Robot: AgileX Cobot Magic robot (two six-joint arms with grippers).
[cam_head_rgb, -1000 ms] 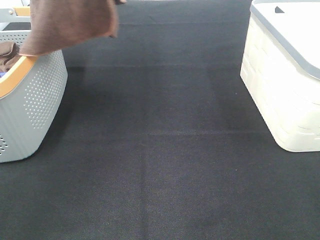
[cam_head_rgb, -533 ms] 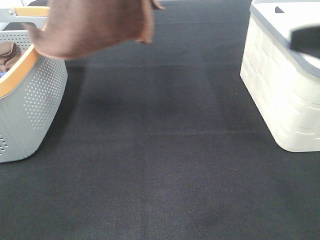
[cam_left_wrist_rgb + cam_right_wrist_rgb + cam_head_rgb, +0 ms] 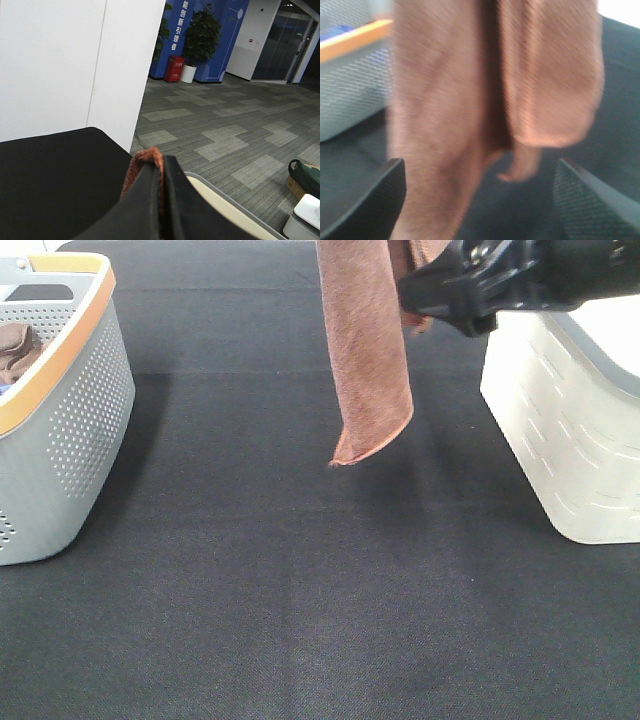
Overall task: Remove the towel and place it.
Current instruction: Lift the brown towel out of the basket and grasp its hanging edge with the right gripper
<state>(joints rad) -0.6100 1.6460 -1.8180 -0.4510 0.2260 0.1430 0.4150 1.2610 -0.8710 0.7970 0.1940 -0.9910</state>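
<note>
The left gripper [image 3: 161, 166] has its two black fingers pressed close together, and they pinch a top fold of the rust-brown fuzzy towel [image 3: 367, 340]. A small orange bump of cloth sticks up between the finger tips. This gripper is above the top edge of the high view, so only its own camera shows it.

The right gripper [image 3: 480, 175] has its jaws spread wide. One finger is on each side of the towel, and neither one touches it. In the high view, the black right arm [image 3: 530, 270] reaches in from the right, just beside the towel.

The towel hangs straight down in the air over the middle of the black woven mat [image 3: 300, 590]. Its low end is above the mat and does not seem to touch it. The grey plastic basket with little holes and an orange rim [image 3: 80, 430] is well off to the left, with a darker brown cloth [image 3: 15, 348] inside. The cream-white plastic box with a grey rim [image 3: 560, 440] is near on the right. The mat between basket and box is bare.

The towel looks long and narrow, folded over on itself. Its bottom edge has a thin orange stitched hem that curls a bit. The right wrist view is blurry and shows two hanging folds.
</note>
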